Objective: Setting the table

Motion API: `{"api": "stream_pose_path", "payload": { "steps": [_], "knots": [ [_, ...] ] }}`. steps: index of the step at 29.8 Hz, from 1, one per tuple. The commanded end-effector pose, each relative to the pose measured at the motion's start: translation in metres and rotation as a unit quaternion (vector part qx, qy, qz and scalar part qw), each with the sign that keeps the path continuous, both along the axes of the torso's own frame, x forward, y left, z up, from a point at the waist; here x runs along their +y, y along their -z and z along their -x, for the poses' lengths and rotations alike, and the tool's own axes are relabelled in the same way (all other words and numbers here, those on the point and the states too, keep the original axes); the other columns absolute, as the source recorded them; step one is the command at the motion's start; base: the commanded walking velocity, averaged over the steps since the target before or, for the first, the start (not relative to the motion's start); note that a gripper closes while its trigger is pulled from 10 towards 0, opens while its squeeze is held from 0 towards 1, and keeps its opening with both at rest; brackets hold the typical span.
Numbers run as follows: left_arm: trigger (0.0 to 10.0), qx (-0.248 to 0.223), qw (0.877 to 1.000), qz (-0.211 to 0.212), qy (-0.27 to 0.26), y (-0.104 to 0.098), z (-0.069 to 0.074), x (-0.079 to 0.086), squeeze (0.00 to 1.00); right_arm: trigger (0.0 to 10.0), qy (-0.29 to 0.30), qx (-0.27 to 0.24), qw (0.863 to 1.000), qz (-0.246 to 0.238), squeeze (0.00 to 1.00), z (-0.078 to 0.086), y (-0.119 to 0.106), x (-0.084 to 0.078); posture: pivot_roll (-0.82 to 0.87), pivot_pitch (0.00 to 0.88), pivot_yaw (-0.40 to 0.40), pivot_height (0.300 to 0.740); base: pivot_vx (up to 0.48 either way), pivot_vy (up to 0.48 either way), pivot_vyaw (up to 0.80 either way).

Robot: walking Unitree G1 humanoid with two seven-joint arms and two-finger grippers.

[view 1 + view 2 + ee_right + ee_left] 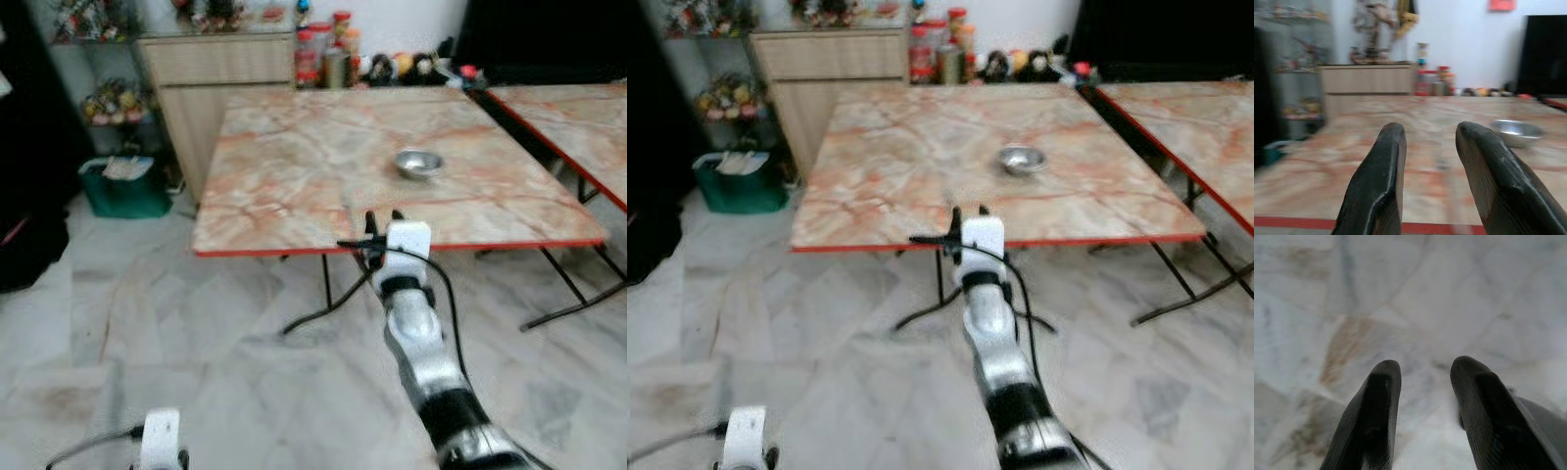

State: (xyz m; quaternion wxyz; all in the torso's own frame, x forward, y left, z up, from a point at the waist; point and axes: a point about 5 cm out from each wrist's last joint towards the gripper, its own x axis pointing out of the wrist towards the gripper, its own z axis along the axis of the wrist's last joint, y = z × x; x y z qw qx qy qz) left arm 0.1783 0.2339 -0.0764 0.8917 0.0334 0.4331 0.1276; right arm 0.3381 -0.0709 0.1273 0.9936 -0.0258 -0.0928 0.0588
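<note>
One metal bowl (418, 164) on marble table (294, 186), right gripper (383, 217) near its edge.

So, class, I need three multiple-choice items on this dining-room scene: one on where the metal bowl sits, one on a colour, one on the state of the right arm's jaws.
1. Where is the metal bowl?
A. On the marble table, right of its middle
B. On the floor beside the green bin
C. On the wooden cabinet

2. What colour is the table's edge trim?
A. Blue
B. Red
C. Black

3. How does the right gripper stand?
A. Shut on the bowl
B. Shut on a spoon
C. Open and holding nothing, at the near table edge

Answers: 1 A, the bowl rests on the tabletop, toward the robot's right. 2 B, a red strip runs along the near edge. 3 C, the right wrist view shows a gap between the jaws with nothing in it, the bowl lying further back.
</note>
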Motion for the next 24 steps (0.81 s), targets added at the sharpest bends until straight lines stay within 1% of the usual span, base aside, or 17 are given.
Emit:
{"api": "stream_pose_path", "payload": {
  "steps": [1, 5, 12, 13, 15, 24],
  "knots": [
    [10.0, -0.001, 1.000, 0.005, 0.002, 0.0000, -0.0029, -0.0051, 0.00, 10.0, 0.014, -0.008, 1.000, 0.004, 0.00, -0.0033, -0.0041, -0.0109, 0.00, 0.000, 0.006, 0.740, 0.000, 0.000, 0.00],
    [10.0, -0.006, 1.000, 0.016, 0.016, -0.0002, -0.0052, -0.0097, 0.00, 10.0, 0.013, -0.007, 1.000, 0.005, 0.00, -0.0040, -0.0041, -0.0113, 0.00, 0.000, 0.004, 0.740, 0.000, 0.000, 0.00],
    [10.0, -0.014, 1.000, 0.022, 0.013, -0.0005, -0.0057, -0.0110, 0.00, 10.0, 0.014, -0.002, 1.000, -0.001, 0.00, -0.0041, -0.0034, -0.0110, 0.00, 0.000, 0.004, 0.740, 0.000, 0.000, 0.00],
    [10.0, -0.011, 1.000, 0.020, 0.012, -0.0001, -0.0050, -0.0108, 0.00, 10.0, 0.025, 0.012, 0.999, -0.034, 0.00, -0.0068, -0.0031, -0.0143, 0.00, 0.000, 0.002, 0.740, 0.000, 0.000, 0.00],
    [10.0, -0.009, 1.000, 0.018, 0.014, 0.0001, -0.0046, -0.0106, 0.00, 10.0, 0.030, 0.018, 0.998, -0.048, 0.00, -0.0081, -0.0028, -0.0159, 0.01, 0.000, 0.001, 0.740, 0.000, 0.000, 0.00],
    [10.0, -0.006, 1.000, 0.011, 0.020, -0.0001, -0.0042, -0.0085, 0.00, 10.0, 0.025, 0.019, 0.998, -0.052, 0.00, -0.0079, -0.0020, -0.0142, 0.01, 0.000, 0.005, 0.740, 0.315, 0.000, 0.00]
  ]
}}
